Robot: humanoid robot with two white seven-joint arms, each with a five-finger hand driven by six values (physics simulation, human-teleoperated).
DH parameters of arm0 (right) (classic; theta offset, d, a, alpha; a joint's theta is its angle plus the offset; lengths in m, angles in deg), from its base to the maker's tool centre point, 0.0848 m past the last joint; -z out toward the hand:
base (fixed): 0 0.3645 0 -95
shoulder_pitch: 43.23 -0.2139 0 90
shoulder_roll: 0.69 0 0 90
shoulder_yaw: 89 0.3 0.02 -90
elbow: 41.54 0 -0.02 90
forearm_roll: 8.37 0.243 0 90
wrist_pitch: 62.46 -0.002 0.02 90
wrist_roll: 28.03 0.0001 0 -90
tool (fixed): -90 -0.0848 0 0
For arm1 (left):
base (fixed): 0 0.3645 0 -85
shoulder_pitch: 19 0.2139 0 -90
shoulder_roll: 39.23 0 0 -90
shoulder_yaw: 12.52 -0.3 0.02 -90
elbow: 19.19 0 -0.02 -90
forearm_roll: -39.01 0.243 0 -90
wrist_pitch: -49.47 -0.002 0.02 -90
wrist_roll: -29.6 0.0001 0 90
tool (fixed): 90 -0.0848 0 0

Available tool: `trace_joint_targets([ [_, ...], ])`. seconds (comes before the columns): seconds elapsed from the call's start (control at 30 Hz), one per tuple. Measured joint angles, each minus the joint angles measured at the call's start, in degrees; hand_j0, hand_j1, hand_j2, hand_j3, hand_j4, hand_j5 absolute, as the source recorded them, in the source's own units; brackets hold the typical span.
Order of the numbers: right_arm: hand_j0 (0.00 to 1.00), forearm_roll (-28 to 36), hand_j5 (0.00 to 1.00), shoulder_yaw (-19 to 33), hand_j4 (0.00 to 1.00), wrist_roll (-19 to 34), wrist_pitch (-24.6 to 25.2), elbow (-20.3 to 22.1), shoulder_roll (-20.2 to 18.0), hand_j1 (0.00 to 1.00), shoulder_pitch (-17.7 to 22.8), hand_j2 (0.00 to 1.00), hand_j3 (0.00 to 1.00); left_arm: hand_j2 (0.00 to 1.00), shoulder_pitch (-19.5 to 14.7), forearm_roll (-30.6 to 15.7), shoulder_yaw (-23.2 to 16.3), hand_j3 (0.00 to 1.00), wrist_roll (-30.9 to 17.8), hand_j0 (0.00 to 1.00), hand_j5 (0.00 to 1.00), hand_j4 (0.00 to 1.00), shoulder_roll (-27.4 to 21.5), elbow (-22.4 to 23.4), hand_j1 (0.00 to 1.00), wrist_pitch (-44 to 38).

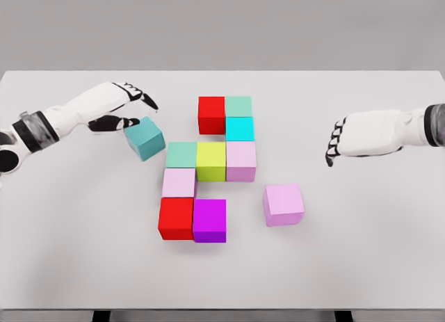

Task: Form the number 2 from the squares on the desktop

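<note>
On the white table point(62, 252) nine cubes sit packed together around the middle of the surface. Toward the far edge a red cube point(211, 115) touches a pale green cube point(238, 106) on its right, and a cyan cube point(240, 129) sits just in front of the pale green one. The next row holds a second pale green cube point(181, 155), a yellow-green cube point(211, 161) and a light pink cube point(241, 161), side by side and touching. In front of the second pale green cube is another light pink cube point(179, 183), and nearest the front edge a second red cube point(176, 218) touches a purple cube point(209, 220).

A loose pink cube point(283, 204) stands apart, to the right of the purple one, slightly turned.

A teal cube point(144, 138) sits tilted just left of the group, near its middle row. The left hand point(125, 108) reaches in from the left edge and is open beside this teal cube, thumb and fingers at its upper left side.

The right hand point(348, 138) hovers over the right part of the table, well apart from all cubes, fingers curled downward and holding nothing
</note>
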Motion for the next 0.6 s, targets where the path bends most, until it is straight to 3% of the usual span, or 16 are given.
trace_joint_targets([
  [0.1,0.55,-0.3,0.55,-1.4,0.55,-0.48,-0.01,0.75,1.0,0.55,0.26,0.55,0.55,0.73,-1.41,0.14,-0.35,0.73,-0.49,0.73,0.73,0.73,1.77,2.36,0.73,0.01],
  [0.2,0.54,-0.39,0.54,-1.92,0.54,-0.61,-0.01,1.78,1.49,0.54,0.87,0.54,0.54,1.0,-1.32,0.17,-0.51,1.0,-0.69,1.0,1.0,1.0,2.27,3.34,1.0,0.01],
  [0.6,0.53,-1.54,0.53,-2.19,0.53,-0.7,0.0,2.36,3.42,0.53,2.1,0.53,0.53,1.0,-0.62,0.36,-1.03,1.0,-0.77,1.0,1.0,1.0,-0.64,3.51,1.0,0.01],
])
